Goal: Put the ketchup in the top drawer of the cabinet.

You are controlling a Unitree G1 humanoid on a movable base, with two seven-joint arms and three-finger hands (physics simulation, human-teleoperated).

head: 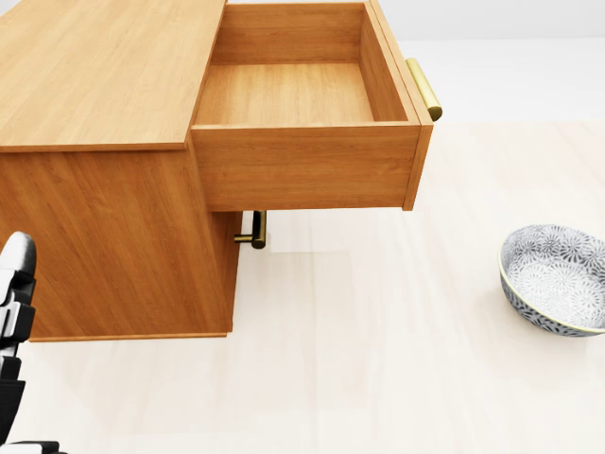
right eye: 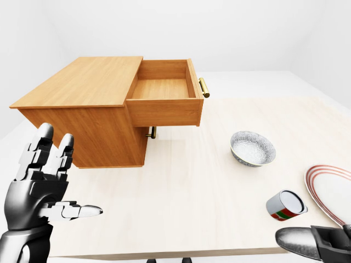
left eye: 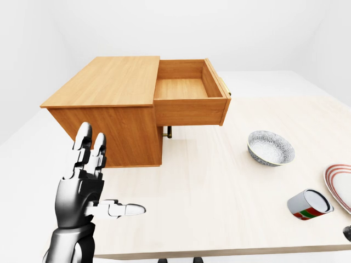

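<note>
We see the wooden cabinet [left eye: 107, 109] standing on the pale table [left eye: 208, 192], toward the left and far side. Its top drawer [head: 302, 104] is pulled fully out to the right and lies empty, its bare wooden floor plain in the head view. A brass bar handle [head: 424, 88] runs along the drawer's right face, and a second brass handle [head: 255, 230] shows below it, on the closed lower drawer.

Our left hand [left eye: 88, 186] is raised at the near left, released: the fingers [left eye: 82, 145] stand straight up and spread, the thumb points right, and nothing is held. It is clear of the cabinet, which lies beyond it.

Of our right hand [right eye: 312, 241] only a silvery fingertip and some dark linkage show at the near right corner of the right-eye view. We cannot tell whether it is spread or clenched.

To the right of the cabinet, well apart from it, a patterned bowl [left eye: 270, 148] sits upright on the table. Nearer and further right stands a small mug [left eye: 309, 204], upright, with a red and green pattern and its open top facing up. Just beside it, at the right edge, is a white plate [left eye: 340, 186] with red rim stripes.

We see no ketchup bottle in any view; it is not in the drawer.
</note>
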